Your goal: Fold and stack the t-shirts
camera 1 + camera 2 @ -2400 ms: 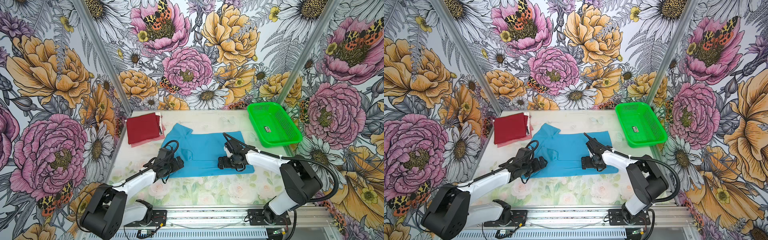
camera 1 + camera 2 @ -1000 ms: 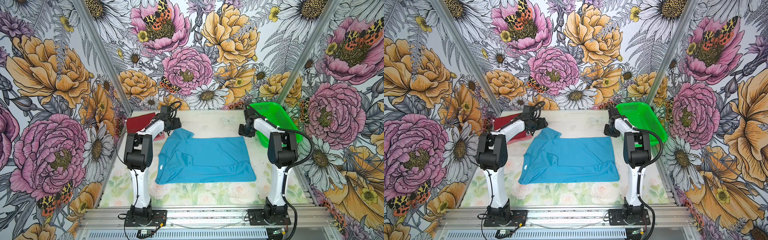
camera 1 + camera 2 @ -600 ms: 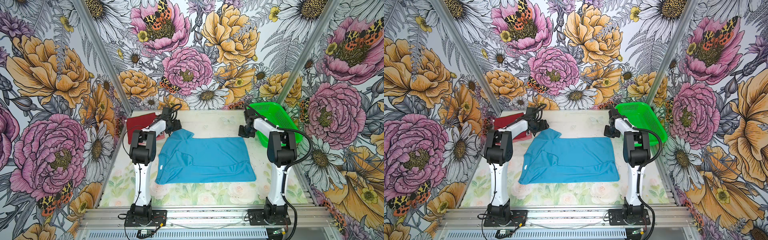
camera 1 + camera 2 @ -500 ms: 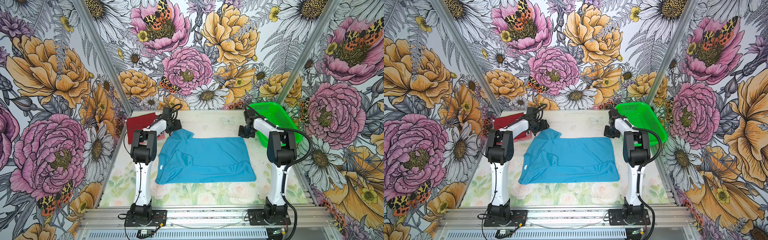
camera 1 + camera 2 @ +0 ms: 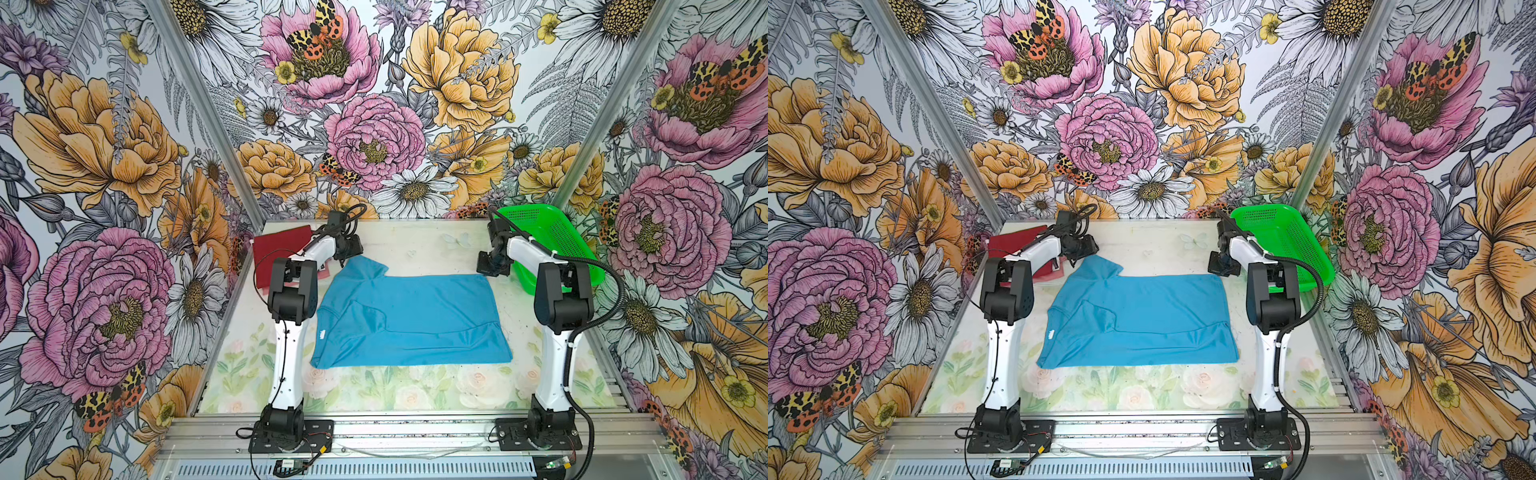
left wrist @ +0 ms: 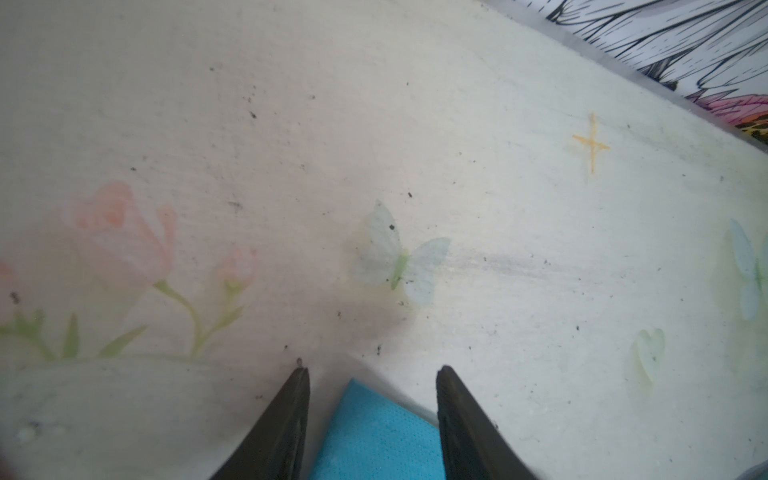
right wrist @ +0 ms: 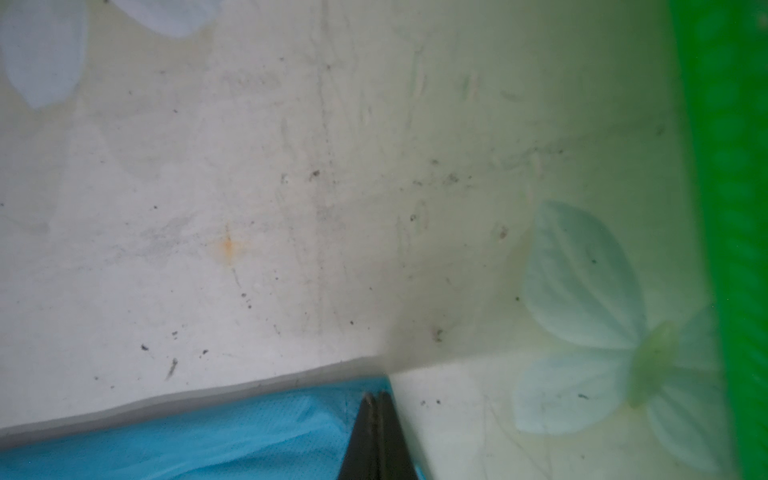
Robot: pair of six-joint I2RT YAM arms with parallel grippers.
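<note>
A sky-blue t-shirt [image 5: 407, 316] [image 5: 1142, 316] lies spread flat across the middle of the table, in both top views. My left gripper [image 5: 347, 259] [image 6: 374, 369] is at its far left corner, open, with the blue tip [image 6: 374, 436] lying between the fingers. At the far right corner my right gripper [image 5: 488, 270] [image 7: 377, 397] is shut on the blue cloth [image 7: 208, 432]. A folded maroon t-shirt [image 5: 278, 253] [image 5: 1013, 243] lies at the far left on a pinkish one [image 5: 323, 272], partly hidden by the left arm.
A bright green perforated basket [image 5: 548, 245] [image 5: 1283, 241] [image 7: 727, 208] stands at the far right, just beyond the right gripper. Floral walls close in the table on three sides. Both arm bases stand at the front rail.
Both arms swung from the shirt's near edge to its far corners, and the shirt now lies nearer the front. In the last second the right gripper shut on its corner and the left jaws narrowed.
</note>
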